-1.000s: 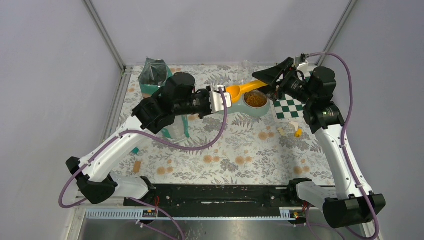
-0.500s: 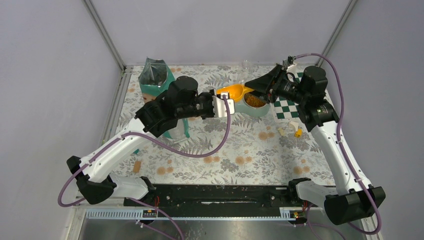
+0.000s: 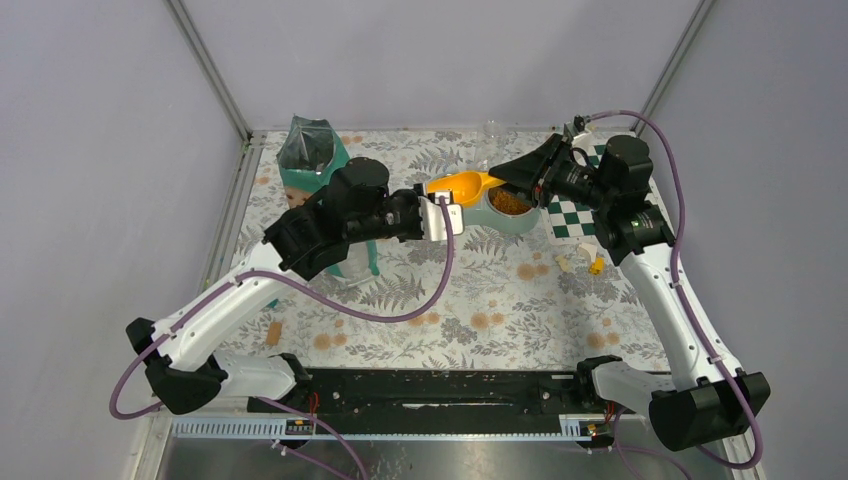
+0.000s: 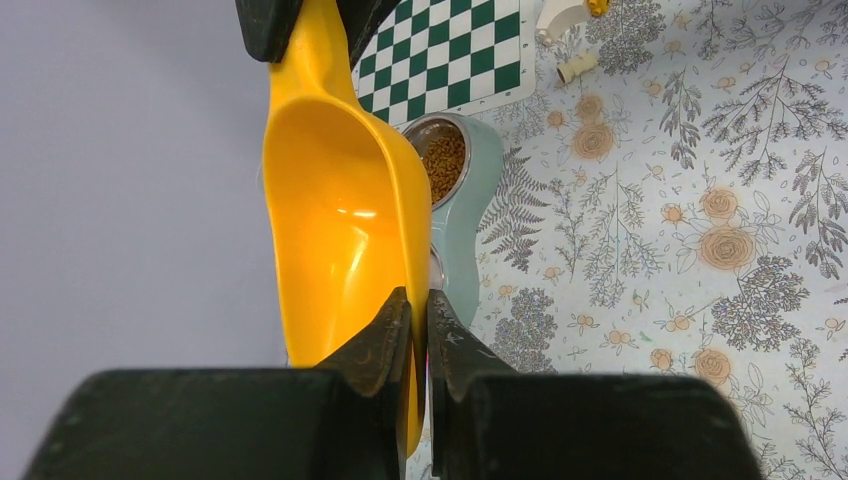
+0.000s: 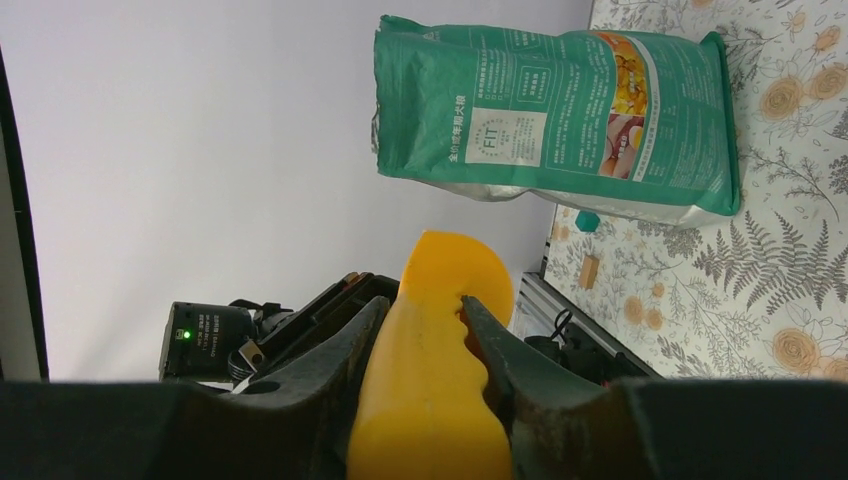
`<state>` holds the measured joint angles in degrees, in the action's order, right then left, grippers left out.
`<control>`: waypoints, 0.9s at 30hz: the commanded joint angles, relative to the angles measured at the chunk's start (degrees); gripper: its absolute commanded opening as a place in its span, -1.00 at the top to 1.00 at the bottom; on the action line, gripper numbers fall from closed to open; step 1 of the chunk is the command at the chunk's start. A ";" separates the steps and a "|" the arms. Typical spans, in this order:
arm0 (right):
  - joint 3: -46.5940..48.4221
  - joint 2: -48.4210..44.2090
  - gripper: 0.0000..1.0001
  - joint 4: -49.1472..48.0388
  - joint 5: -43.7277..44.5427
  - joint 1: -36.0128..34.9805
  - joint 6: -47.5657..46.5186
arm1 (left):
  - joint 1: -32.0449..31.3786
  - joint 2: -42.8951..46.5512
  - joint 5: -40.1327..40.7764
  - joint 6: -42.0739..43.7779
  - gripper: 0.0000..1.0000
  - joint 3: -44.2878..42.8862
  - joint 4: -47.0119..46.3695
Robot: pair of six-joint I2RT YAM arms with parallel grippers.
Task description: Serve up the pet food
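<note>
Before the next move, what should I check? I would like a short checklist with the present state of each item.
1. The left claw pinches the rim of the scoop: ok.
2. The right claw is closed on both sides of the scoop handle: ok.
3. The scoop is empty inside: ok.
4. The pet food lies in the bowl: ok.
5. The bag stands upright: ok.

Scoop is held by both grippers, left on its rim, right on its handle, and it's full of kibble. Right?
No: the scoop is empty, as the left wrist view shows; the kibble sits in the bowl. The left gripper does hold its rim and the right gripper its handle.
</note>
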<state>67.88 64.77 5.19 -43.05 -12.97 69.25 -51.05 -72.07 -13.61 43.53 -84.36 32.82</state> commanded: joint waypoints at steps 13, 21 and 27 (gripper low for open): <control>-0.33 -0.53 0.75 -4.58 -4.78 -0.47 0.01 | -0.31 1.35 -1.08 -0.28 1.00 -1.51 -1.00; -0.33 -2.27 1.00 -8.30 3.86 -0.48 -0.19 | -0.35 4.03 8.36 -12.67 -0.53 0.79 -8.09; 2.67 -2.74 1.00 -3.23 9.35 -0.48 -5.62 | 1.46 8.36 25.49 -24.90 -0.97 -0.98 -13.12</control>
<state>66.94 63.61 1.43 -38.11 -13.08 68.10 -50.98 -67.72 -2.11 29.45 -81.91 27.22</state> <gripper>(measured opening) 0.350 0.969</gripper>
